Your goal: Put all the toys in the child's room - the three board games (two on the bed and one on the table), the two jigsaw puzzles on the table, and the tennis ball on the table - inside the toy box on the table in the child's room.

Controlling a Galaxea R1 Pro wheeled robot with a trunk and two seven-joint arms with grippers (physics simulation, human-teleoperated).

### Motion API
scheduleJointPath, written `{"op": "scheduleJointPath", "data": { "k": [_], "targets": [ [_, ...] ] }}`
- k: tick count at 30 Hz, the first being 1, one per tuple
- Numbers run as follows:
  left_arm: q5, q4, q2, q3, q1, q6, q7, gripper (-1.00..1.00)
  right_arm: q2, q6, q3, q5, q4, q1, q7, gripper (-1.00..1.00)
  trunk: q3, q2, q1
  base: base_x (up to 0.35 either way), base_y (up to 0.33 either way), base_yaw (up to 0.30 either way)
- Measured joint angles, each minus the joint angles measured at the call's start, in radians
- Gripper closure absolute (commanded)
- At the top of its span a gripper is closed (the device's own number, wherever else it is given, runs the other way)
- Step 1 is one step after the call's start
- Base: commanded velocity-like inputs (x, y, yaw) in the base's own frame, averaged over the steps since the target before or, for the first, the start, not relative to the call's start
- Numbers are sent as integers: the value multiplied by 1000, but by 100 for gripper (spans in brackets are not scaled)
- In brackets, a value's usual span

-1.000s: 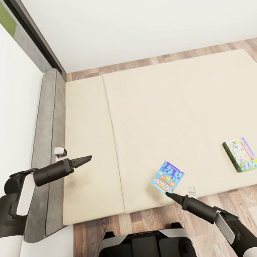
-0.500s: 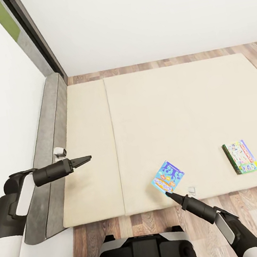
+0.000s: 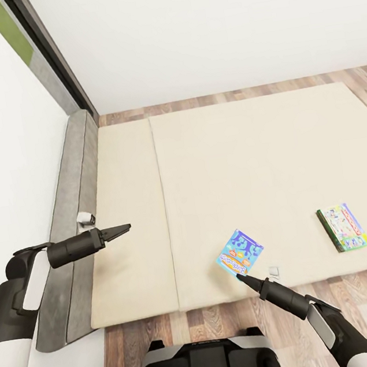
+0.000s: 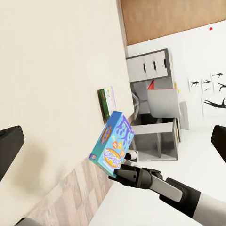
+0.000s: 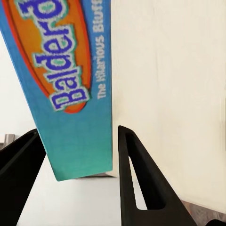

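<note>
My right gripper point(image 3: 241, 277) is shut on the lower edge of the small blue board game point(image 3: 240, 251), which hangs tilted above the bed's point(image 3: 250, 162) near edge. The right wrist view shows that box point(image 5: 61, 84) pinched between both fingers. From the left wrist view the same game point(image 4: 113, 143) is clear of the mattress. A second board game point(image 3: 342, 227), green-edged, lies flat on the bed to the right. My left gripper point(image 3: 125, 226) hovers open and empty over the bed's left strip. The table point(image 4: 150, 70) shows far beyond the bed.
A grey headboard point(image 3: 73, 205) runs along the white wall at the left. Wooden floor point(image 3: 352, 305) borders the bed's near and far sides. My base point(image 3: 203, 361) stands at the bed's near edge.
The whole picture has shifted: the bed has slid a little downward in the view, so the camera moved. Both arms and the held blue game keep their places.
</note>
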Motion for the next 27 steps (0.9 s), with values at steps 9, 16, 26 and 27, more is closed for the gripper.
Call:
{"op": "scheduleJointPath", "data": {
  "k": [9, 16, 26, 27],
  "targets": [
    [-1, 0, 1, 0, 0, 0, 0, -100, -2, 1, -2, 0, -1, 1, 4, 100, 15, 0, 0, 0, 0, 0],
    [-5, 0, -3, -1, 0, -1, 6, -100, -3, 3, -4, 0, -1, 3, 6, 100, 26, 0, 0, 0, 0, 0],
    [-6, -2, -4, -1, 0, -2, 8, -100, -3, 3, -12, 0, -1, 5, 6, 100, 42, 0, 0, 0, 0, 0],
    [-6, -2, -5, -1, 0, -2, 8, -100, -3, 3, -12, 0, -1, 5, 6, 100, 44, 0, 0, 0, 0, 0]
  ]
}}
